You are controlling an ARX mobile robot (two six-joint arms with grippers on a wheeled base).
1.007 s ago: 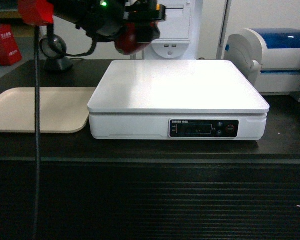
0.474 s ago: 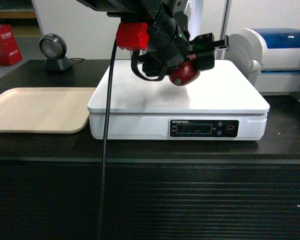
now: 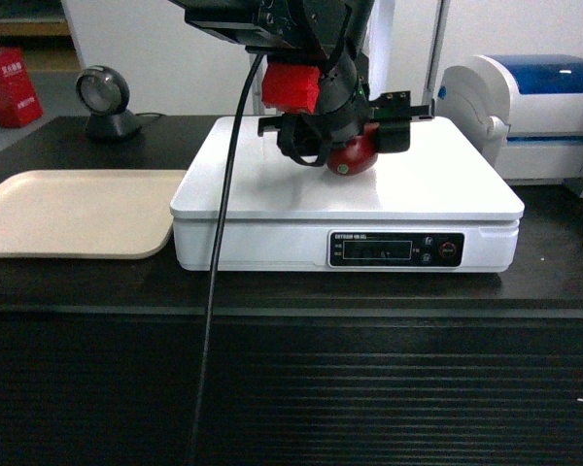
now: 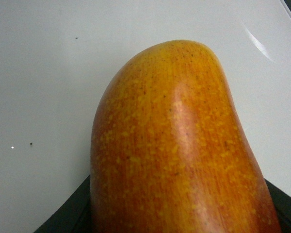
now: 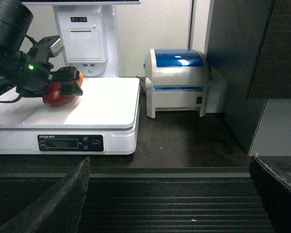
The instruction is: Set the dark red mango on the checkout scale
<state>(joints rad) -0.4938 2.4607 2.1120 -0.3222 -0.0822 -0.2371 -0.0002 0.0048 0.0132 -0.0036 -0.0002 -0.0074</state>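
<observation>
The mango [image 3: 355, 155] is gripped by the left gripper [image 3: 360, 136], low over the scale [image 3: 272, 184] platform on the checkout [image 3: 291, 388]; contact cannot be told. The right gripper's [image 5: 169, 204] fingers are spread wide, held apart from the scale.

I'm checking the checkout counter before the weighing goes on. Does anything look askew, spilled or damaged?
Nothing stands out. The scale sits flat on the checkout, the beige tray lies flat beside it, and the printer stands upright. The left gripper holds the dark red mango, whose skin looks unbroken.
</observation>
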